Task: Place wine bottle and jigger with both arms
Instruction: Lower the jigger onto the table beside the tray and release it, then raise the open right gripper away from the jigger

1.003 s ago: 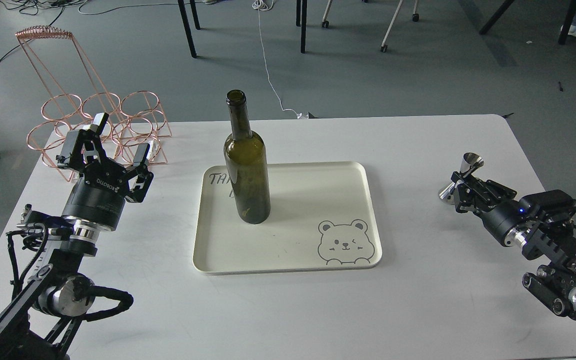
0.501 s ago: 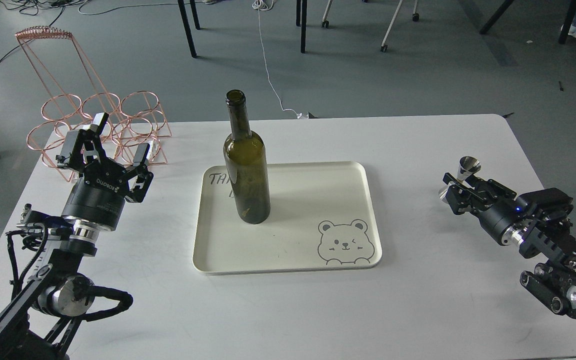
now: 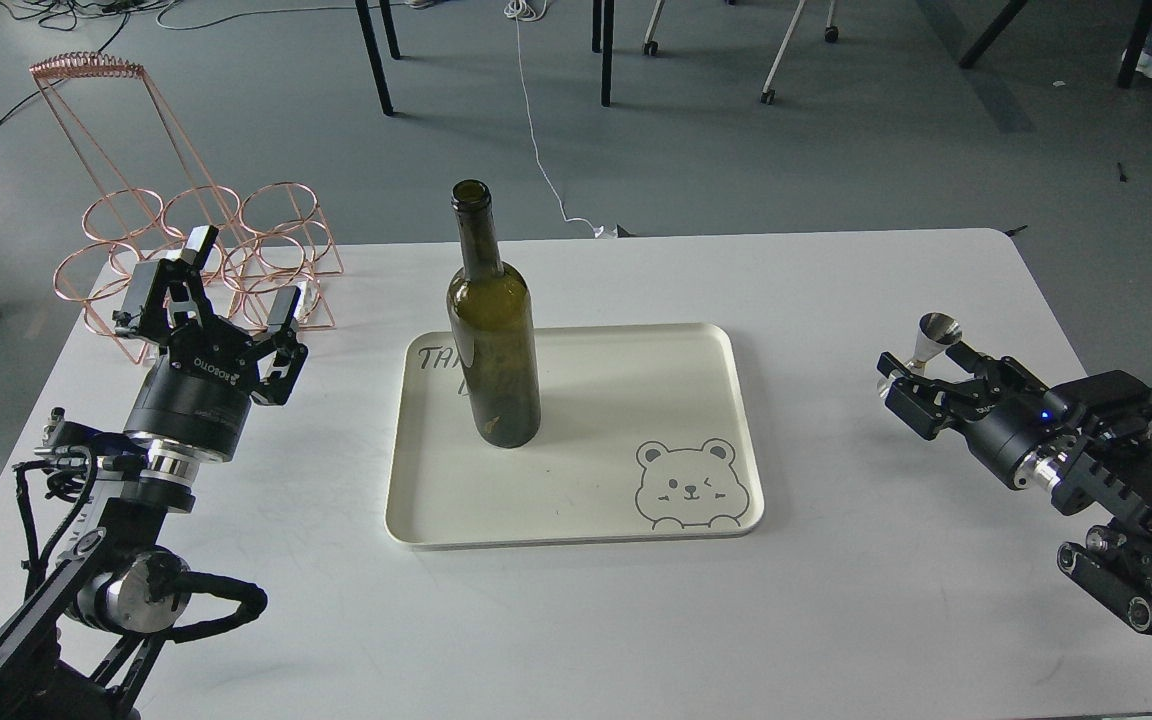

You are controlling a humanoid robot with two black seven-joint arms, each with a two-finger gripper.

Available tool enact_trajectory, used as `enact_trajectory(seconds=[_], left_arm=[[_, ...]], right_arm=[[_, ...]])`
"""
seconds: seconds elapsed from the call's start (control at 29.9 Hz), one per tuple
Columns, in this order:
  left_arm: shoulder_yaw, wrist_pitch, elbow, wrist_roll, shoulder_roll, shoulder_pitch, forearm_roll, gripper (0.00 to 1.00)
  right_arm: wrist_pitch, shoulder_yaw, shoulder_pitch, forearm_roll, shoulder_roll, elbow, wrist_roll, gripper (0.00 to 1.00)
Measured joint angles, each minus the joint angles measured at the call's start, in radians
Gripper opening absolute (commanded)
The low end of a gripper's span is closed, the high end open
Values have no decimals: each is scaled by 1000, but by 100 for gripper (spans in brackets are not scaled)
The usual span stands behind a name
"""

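White "ROBOTIQ" lettering on the left gripper (image 3: 204, 300), seen at a slant. Handwritten "TA…" on the cream tray (image 3: 576, 530), top left corner, the rest hidden behind the wine bottle (image 3: 493, 330); possibly "TAN".

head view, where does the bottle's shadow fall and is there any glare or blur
Head view: the wine bottle casts a soft shadow to its right across the cream tray; faint highlights on its shoulder, no harsh glare. The jigger by the right gripper shines but stays sharp. The whole frame is evenly lit and in focus.
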Motion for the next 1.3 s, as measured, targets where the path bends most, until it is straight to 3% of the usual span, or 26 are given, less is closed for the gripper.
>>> enact_trajectory(seconds=[0.3,0.53,0.7,0.77,0.94,1.17,1.3], left_arm=[[0,0,0,0,2,0,0,98],[0,0,0,0,-1,0,0,98],[0,0,0,-1,-1,0,0,98],[0,0,0,-1,0,0,0,98],[0,0,0,-1,4,0,0,98],[-2,0,0,-6,7,0,1,98],[-2,0,0,-7,11,-1,2,98]], right_arm=[[0,-13,-83,70,-220,253,0,95],[0,-50,-125,340,-389,550,0,96],[0,-44,-42,602,-446,699,0,97],[11,-42,14,737,-449,725,0,97],[159,-40,159,1046,-419,731,0,97],[263,20,249,1325,-232,690,0,97],[397,70,251,1487,-123,576,0,98]])
